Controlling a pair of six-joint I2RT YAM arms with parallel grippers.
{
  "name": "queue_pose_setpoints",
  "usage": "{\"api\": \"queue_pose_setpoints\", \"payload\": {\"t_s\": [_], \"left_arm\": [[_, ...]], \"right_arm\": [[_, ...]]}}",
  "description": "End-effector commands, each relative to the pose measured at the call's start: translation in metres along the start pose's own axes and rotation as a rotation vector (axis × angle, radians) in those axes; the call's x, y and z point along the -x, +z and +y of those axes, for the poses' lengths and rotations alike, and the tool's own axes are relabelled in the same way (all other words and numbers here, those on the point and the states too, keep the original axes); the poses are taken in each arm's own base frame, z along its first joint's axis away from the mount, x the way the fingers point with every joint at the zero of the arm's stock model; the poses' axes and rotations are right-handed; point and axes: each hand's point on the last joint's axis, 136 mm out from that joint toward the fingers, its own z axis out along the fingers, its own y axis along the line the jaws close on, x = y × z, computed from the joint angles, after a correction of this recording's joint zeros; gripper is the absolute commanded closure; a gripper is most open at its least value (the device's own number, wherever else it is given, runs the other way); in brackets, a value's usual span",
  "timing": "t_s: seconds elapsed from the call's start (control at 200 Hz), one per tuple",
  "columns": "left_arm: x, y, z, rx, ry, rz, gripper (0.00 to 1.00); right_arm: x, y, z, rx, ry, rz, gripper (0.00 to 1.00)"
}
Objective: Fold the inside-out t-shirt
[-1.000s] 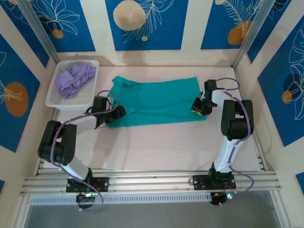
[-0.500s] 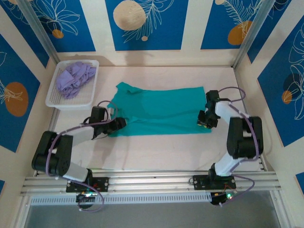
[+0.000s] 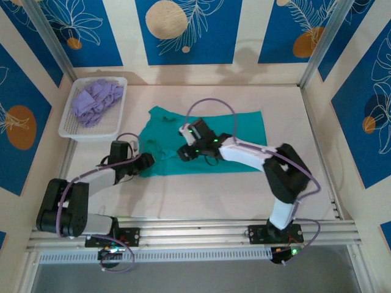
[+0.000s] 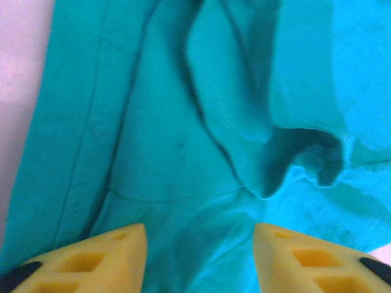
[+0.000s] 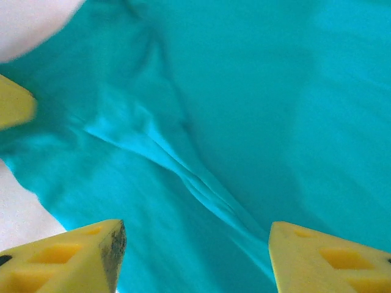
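The t-shirt (image 3: 244, 143) lies spread on the bench (image 3: 201, 195) near the middle, its long side running left to right and its plain teal surface up. Its right end lies flat with a straight edge, while its left end is rumpled, with a point of cloth reaching toward the far left. The left hand (image 3: 146, 162) sits low at the shirt's near left corner. In the left wrist view, the left hand (image 4: 200, 256) is released: its yellow fingers (image 4: 104, 256) stand apart above the t-shirt (image 4: 183, 122), with loose cloth in the gap and nothing pinched. There the fabric shows a stitched hem, several soft folds and one curled lip casting a dark hollow, and a strip of pale bench (image 4: 18, 61) shows at the left edge. The right arm stretches leftward across the shirt, so that the right hand (image 3: 185, 151) hangs over the left half of the cloth, near the left hand. In the right wrist view, the right hand (image 5: 195, 256) is also released, fingers (image 5: 67, 259) wide apart over the t-shirt (image 5: 275, 91), where a raised crease runs slantwise from upper left down between them. At the bench's far left corner stands a white basket (image 3: 70, 131) holding a lavender garment (image 3: 95, 101), well apart from the shirt. Blue and cream patterned walls (image 3: 183, 30) enclose the bench.
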Motion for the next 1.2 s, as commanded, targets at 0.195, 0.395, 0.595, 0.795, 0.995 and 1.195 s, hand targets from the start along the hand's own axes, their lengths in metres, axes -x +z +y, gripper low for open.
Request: {"api": "queue_pose_setpoints", "payload": {"t_s": [0.195,0.395,0.595,0.795,0.995,1.195], "left_arm": [[-0.012,0.006,0.017,0.003,-0.029,0.011,0.59],[-0.014,0.006,0.021,0.018,-0.016,0.017,0.60],[-0.014,0.005,0.024,0.030,-0.004,0.014,0.60],[-0.013,0.004,0.025,0.041,0.002,0.009,0.59],[-0.009,0.002,0.021,0.032,0.001,-0.003,0.54],[-0.006,-0.001,0.019,0.036,0.012,-0.015,0.52]], "right_arm": [[0.022,0.072,0.022,-0.036,-0.113,0.071,0.31],[0.033,0.083,-0.040,-0.210,0.096,0.141,0.48],[0.044,0.059,-0.108,-0.304,0.322,0.117,0.61],[0.054,0.037,-0.092,-0.157,0.285,0.054,0.58],[0.041,0.037,-0.017,0.082,0.122,0.039,0.45],[0.015,0.067,-0.001,0.050,0.055,0.142,0.38]]}}
